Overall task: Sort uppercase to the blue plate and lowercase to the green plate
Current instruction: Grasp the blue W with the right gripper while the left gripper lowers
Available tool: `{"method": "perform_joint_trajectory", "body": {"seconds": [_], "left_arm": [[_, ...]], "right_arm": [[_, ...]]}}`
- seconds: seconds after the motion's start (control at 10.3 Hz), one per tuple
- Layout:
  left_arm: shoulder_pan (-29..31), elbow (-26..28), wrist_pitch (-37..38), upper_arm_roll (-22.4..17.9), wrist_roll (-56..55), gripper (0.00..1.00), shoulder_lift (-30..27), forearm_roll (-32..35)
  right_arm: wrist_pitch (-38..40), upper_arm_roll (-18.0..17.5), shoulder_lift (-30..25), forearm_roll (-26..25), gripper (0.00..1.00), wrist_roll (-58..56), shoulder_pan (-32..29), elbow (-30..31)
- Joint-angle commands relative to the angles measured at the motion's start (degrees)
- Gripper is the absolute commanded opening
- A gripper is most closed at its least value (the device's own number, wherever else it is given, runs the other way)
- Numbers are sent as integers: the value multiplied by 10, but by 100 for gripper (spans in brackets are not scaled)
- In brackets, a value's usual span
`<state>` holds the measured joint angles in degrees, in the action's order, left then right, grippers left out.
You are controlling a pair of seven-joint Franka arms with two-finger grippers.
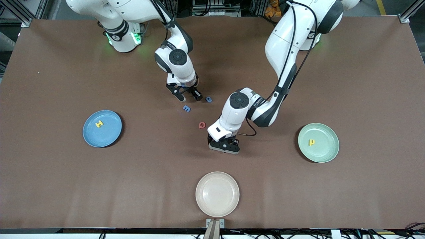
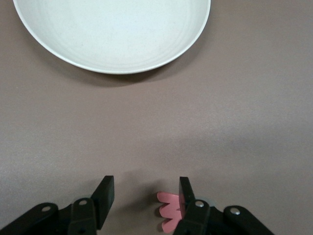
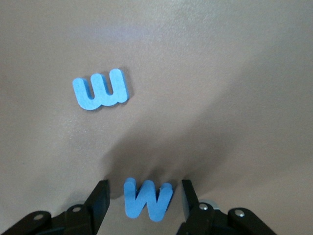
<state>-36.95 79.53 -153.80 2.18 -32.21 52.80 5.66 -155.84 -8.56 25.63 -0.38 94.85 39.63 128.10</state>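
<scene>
My right gripper (image 1: 189, 95) is low over the table, open, with a blue W (image 3: 146, 199) lying between its fingers (image 3: 100, 198) and a gap on each side. A lowercase blue m (image 3: 100, 90) (image 1: 186, 108) and a lowercase blue a (image 1: 208, 99) lie close by. My left gripper (image 1: 224, 147) (image 2: 146, 182) is a little above the table, open. A lowercase red w (image 2: 168, 210) lies below one of its fingers (image 2: 186, 196), well apart from the other. An uppercase red Q (image 1: 202, 125) lies beside that arm. The blue plate (image 1: 109, 136) holds a yellow H-like letter (image 1: 99, 124). On the green plate (image 1: 323, 152) is a yellow lowercase letter (image 1: 311, 142).
A beige plate (image 1: 217, 205) (image 2: 186, 44) sits near the front edge of the brown table, nearer to the front camera than my left gripper. The blue plate is toward the right arm's end, the green plate toward the left arm's end.
</scene>
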Motion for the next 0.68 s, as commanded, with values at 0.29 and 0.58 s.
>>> {"method": "perform_joint_trajectory", "body": {"seconds": [0.29,0.58], "left_arm": [[-8,-17,9,3,-23,61,16,3],[-12,-25,9,3,-37,61,20,3]], "right_arm": [[4,-6,12,-10,47,14,-2,-12],[4,-6,12,-11,32,9,-2,-12]]}}
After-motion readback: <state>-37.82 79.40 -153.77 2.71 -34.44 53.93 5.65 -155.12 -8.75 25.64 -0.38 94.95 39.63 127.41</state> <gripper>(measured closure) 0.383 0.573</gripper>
